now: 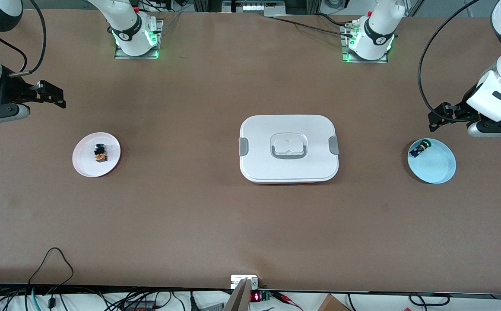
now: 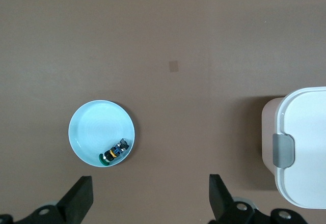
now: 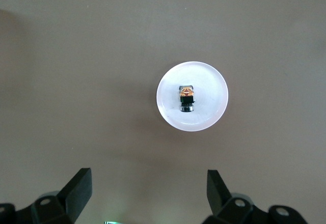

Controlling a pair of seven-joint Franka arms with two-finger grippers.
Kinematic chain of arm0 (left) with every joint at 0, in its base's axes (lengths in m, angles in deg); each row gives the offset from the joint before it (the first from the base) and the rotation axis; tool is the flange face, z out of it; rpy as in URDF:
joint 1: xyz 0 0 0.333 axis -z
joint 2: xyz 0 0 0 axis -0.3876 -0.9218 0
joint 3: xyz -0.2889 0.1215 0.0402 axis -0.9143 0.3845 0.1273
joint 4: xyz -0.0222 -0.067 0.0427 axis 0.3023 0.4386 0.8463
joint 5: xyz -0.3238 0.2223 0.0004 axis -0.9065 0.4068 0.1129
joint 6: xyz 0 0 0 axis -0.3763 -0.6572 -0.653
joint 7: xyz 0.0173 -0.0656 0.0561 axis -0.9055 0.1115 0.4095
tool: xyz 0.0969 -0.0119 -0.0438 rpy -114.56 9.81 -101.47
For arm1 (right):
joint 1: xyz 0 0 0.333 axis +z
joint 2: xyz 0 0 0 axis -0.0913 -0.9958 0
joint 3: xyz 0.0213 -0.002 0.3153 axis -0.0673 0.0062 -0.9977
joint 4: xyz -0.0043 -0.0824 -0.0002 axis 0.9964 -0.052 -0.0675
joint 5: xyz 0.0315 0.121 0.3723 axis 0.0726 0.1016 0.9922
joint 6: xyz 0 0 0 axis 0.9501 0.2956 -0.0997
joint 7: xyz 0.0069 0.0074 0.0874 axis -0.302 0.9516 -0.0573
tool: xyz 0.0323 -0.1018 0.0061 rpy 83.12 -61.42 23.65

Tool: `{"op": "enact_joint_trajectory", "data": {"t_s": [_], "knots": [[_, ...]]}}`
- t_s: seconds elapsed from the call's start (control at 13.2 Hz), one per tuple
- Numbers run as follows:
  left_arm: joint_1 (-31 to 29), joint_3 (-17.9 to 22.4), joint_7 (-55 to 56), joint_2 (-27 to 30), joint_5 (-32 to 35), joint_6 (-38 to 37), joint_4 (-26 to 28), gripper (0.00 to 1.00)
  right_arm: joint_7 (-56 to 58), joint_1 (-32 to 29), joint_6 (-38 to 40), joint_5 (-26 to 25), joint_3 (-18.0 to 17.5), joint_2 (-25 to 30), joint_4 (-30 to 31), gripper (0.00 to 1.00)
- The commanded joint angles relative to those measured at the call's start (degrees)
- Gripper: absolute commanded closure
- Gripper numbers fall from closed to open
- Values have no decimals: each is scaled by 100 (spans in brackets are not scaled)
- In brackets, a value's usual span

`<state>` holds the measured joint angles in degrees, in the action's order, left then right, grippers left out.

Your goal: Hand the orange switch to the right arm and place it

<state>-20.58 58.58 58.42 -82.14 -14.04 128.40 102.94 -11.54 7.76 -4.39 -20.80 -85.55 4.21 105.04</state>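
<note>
front: high, faces robots | wrists: look down | shared: white box

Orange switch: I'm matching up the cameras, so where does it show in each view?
Front view: orange switch on the pink plate, toward the right arm's end of the table.
Left wrist view: not in it.
Right wrist view: orange switch on that pink plate, mid-picture.
Shared landmark: the pink plate links front and right wrist views; the white lidded box links front and left wrist.
</note>
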Motion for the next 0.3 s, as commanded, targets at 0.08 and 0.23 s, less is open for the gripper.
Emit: {"op": "enact_joint_trajectory", "data": {"t_s": [0.08,0.23], "knots": [[15,-1,15,112,-99,-61,51,0,-33,55,142,61,0,-86,-296,0],[15,-1,15,112,-99,-61,51,0,-15,82,151,61,0,-86,-323,0]]}}
